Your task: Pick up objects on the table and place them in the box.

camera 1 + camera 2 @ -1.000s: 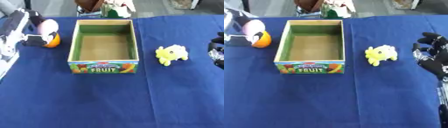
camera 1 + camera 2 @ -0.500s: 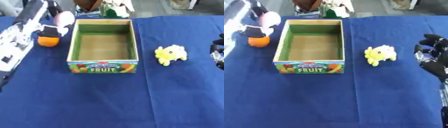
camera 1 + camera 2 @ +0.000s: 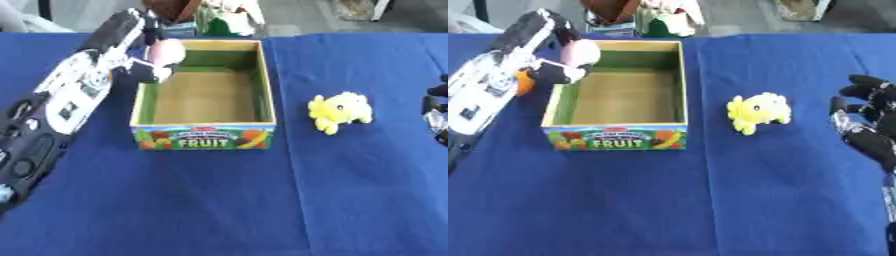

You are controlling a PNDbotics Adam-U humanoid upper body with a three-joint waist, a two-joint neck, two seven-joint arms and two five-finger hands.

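Observation:
My left hand (image 3: 150, 71) is shut on a round pink-and-white thing (image 3: 164, 51) and holds it over the left wall of the cardboard fruit box (image 3: 203, 136), near the far corner. The box is open on top and nothing shows inside it. An orange ball-like thing (image 3: 523, 82) lies on the blue cloth left of the box, mostly hidden behind my left forearm. A yellow plush toy (image 3: 339, 111) lies to the right of the box. My right hand (image 3: 868, 125) rests open at the right edge, fingers up, apart from the plush.
A blue cloth (image 3: 219, 200) covers the table. Beyond its far edge stand a brown thing (image 3: 173, 9) and some white and green items (image 3: 229, 15). My left forearm (image 3: 61, 105) lies slantwise across the table's left side.
My left hand has moved from beside the orange thing and swung right with the pink thing, reaching the box's left wall. The orange thing, the plush and my right hand stayed put.

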